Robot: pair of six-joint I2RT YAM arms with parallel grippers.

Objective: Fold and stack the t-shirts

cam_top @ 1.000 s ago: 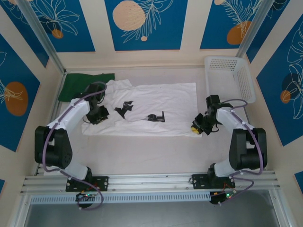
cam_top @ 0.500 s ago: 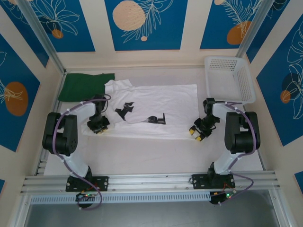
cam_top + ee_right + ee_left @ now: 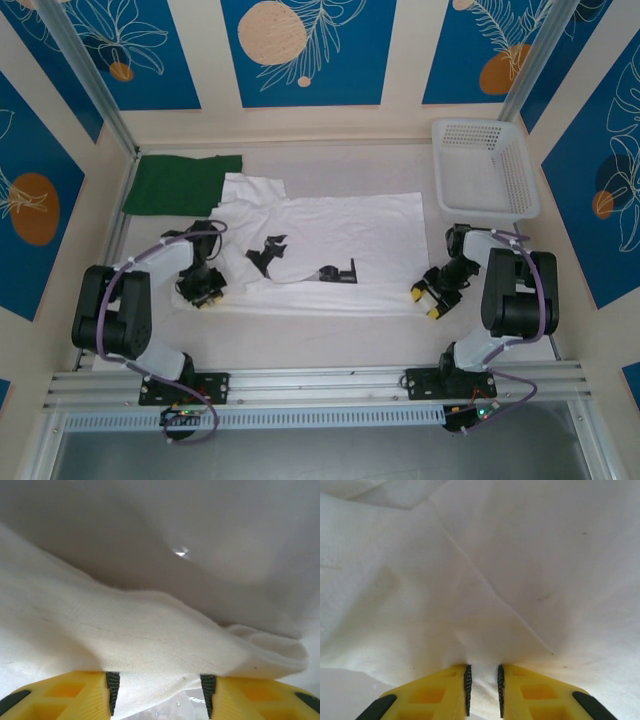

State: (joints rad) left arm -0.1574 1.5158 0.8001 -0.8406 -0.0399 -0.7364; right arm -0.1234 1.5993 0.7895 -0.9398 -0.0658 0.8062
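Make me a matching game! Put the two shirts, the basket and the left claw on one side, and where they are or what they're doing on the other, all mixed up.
1. white t-shirt
2. green t-shirt
3. basket
4. left gripper

a. back right corner
b. just over the white cloth
c. spread out in the middle
d. back left corner

Pairs: 1-c, 2-d, 3-a, 4-b
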